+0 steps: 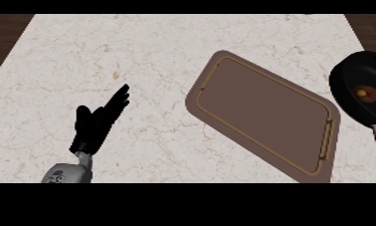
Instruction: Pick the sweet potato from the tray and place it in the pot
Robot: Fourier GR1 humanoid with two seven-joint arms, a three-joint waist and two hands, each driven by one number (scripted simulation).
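The brown rectangular tray (268, 118) lay tilted on the counter, bare. At the right edge sat the black pot (351, 90), partly cut off, with the orange-brown sweet potato (361, 91) inside.

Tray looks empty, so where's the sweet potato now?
In the head view, the sweet potato sits inside the black pot at the right edge, just right of the brown tray.

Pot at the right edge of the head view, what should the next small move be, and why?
Probably just a settle to rest, with no new reach. The tray holds nothing, and a small orange-brown piece, likely the sweet potato, already lies inside the pot. The left hand rests open at lower left; the right hand is out of view.
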